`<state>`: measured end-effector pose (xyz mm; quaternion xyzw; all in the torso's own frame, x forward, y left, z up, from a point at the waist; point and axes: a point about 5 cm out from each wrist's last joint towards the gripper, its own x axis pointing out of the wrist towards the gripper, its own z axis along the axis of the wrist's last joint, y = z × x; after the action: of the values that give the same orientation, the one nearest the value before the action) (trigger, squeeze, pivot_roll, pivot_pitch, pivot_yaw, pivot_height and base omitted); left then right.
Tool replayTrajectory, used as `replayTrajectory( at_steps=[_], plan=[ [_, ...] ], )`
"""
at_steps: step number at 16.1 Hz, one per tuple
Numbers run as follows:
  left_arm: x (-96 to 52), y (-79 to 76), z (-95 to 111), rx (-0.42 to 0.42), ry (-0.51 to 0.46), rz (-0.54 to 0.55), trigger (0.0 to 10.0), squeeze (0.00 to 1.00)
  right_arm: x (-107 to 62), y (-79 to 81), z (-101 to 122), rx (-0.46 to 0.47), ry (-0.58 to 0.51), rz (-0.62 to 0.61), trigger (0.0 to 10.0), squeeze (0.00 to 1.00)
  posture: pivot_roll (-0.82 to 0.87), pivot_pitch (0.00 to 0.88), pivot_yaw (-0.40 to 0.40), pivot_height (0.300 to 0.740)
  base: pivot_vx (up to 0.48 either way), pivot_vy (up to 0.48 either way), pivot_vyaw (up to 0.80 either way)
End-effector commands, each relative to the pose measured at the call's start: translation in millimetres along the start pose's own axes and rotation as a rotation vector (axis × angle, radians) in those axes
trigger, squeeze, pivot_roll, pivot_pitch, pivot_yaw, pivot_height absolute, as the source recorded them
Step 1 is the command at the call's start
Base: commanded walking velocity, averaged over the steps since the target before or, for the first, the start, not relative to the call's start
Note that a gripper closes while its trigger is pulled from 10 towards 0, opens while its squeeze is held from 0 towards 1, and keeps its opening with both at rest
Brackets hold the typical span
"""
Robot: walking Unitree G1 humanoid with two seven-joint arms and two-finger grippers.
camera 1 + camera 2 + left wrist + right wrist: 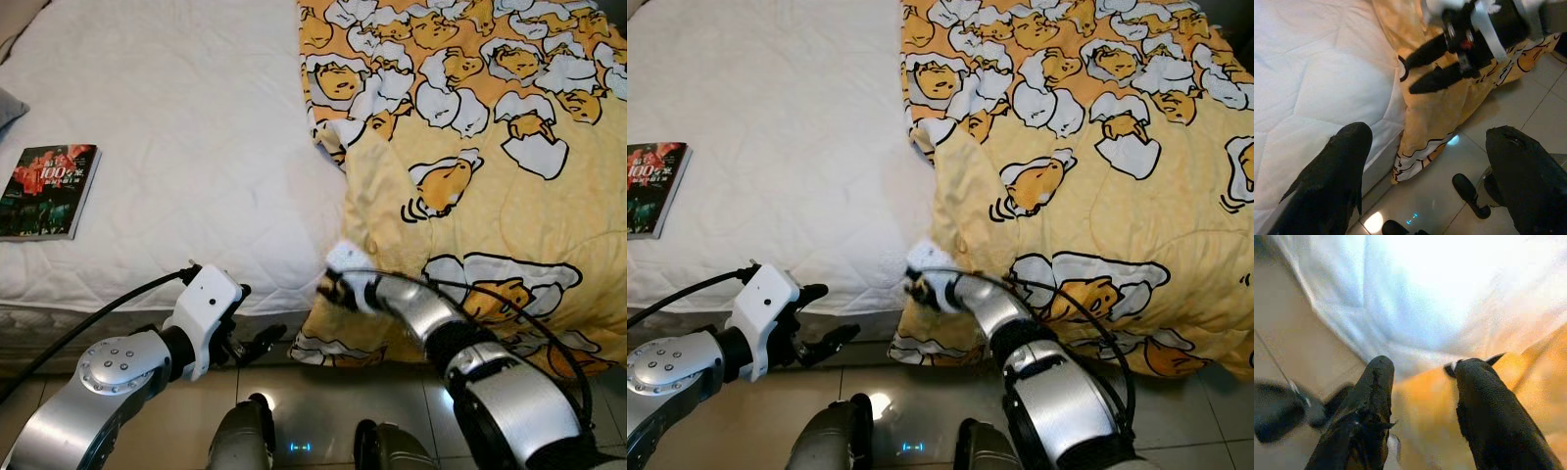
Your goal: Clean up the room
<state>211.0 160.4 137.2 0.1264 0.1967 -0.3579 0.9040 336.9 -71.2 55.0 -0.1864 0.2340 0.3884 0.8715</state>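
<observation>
A yellow blanket (470,147) printed with cartoon egg figures covers the right half of the bed and hangs over its front edge. My right gripper (328,290) is at the blanket's hanging left corner (1420,122), by the mattress front. Its fingers (1374,382) stand open, with the orange cloth and the white mattress just beyond their tips. My left gripper (257,340) hovers open and holding nothing, low in front of the mattress side and left of that corner. A dark-covered book (47,191) lies flat on the white mattress (186,127) at the left.
The bed's front edge runs across the view above a glossy tiled floor (313,392). My own feet (245,431) stand on the tiles close to the bed. A black cable (88,323) trails from the left wrist. A grey pillow corner (8,106) shows at far left.
</observation>
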Motion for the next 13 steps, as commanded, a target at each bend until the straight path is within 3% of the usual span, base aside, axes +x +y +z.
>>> replayTrajectory(
  at_steps=[1, 6, 10, 13],
  plan=[
    [-2.2, -2.3, 0, 0.005, 0.0, -0.003, 10.0, 0.0, 1.5, 1.4, 4, 0.052, -0.029, 0.001, 10.0, 1.0, 0.19, 0.173, -0.012, 0.74, 0.0, 0.0, 0.0],
    [-0.8, -2.3, 1, 0.003, -0.013, 0.0, 10.0, 0.0, 2.5, -13.0, 24, 0.015, -0.093, -0.299, 10.0, 1.0, 0.19, 0.176, -0.011, 0.74, 0.0, 0.0, 0.0],
    [-2.5, -3.0, 0, 0.002, -0.02, 0.015, 10.0, 0.0, 2.5, -15.7, 43, 0.045, -0.204, -0.444, 10.0, 1.0, 0.19, 0.17, -0.018, 0.74, 0.0, 0.0, 0.0],
    [-3.1, -4.2, -1, 0.001, -0.021, 0.02, 10.0, 0.0, 0.5, -19.9, 49, -0.025, -0.211, -0.544, 10.0, 1.0, 0.19, 0.166, -0.019, 0.74, 0.0, 0.0, 0.0]
  ],
)
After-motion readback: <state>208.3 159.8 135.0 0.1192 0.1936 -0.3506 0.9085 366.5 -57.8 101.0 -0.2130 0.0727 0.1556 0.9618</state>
